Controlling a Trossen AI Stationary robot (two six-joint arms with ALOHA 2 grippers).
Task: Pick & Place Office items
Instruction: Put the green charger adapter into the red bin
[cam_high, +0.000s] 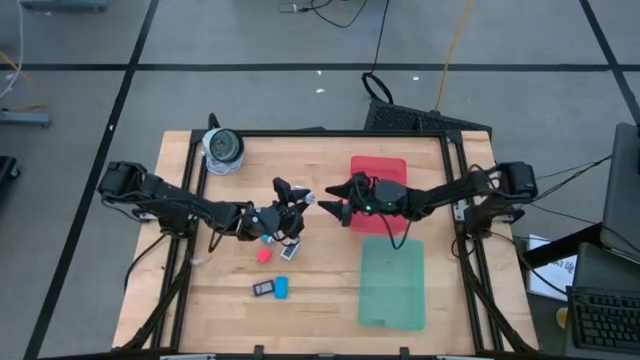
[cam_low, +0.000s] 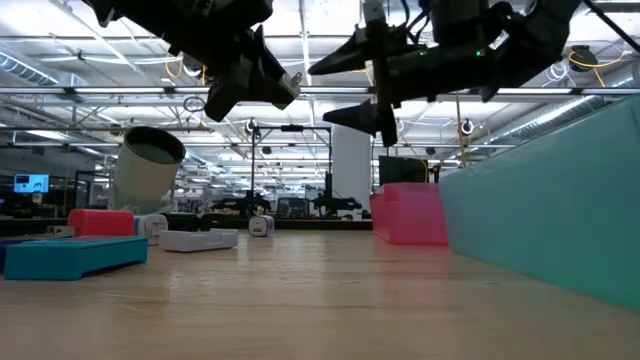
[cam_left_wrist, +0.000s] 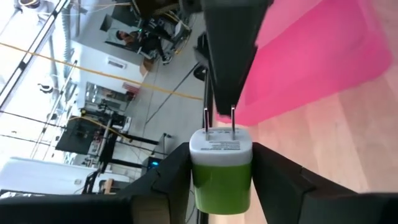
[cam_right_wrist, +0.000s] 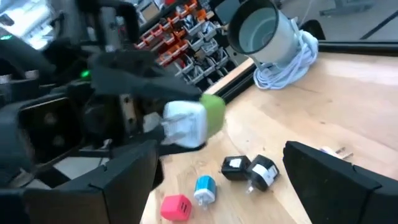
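Observation:
A green plug adapter (cam_left_wrist: 221, 180) with a white pronged end is held up over the table's middle by my left gripper (cam_high: 290, 205), which is shut on it. My right gripper (cam_high: 330, 202) stands open just to its right, fingers pointed at the adapter (cam_right_wrist: 193, 121) and touching nothing. Below them, other office items lie flat on the wood: a pink block (cam_high: 263, 255), a white tag (cam_high: 289, 250), a blue piece (cam_high: 281, 287) and a dark block (cam_high: 264, 288). The right wrist view also shows two black pieces (cam_right_wrist: 249, 169). My left gripper pinches the adapter's green body by its two opposite sides (cam_left_wrist: 198, 183) between its two fingers. The fingers lie about level and point toward the table's right. The adapter is lifted clear of the table, and its white end with two prongs (cam_left_wrist: 219, 121) faces my right gripper.
A flat red tray (cam_high: 378, 172) lies at the far right of the table, and a flat green tray (cam_high: 392, 285) nearer on the right. A grey roll (cam_high: 222, 150) with a white cable stands at the far left corner. A black frame (cam_high: 455, 200) edges the table.

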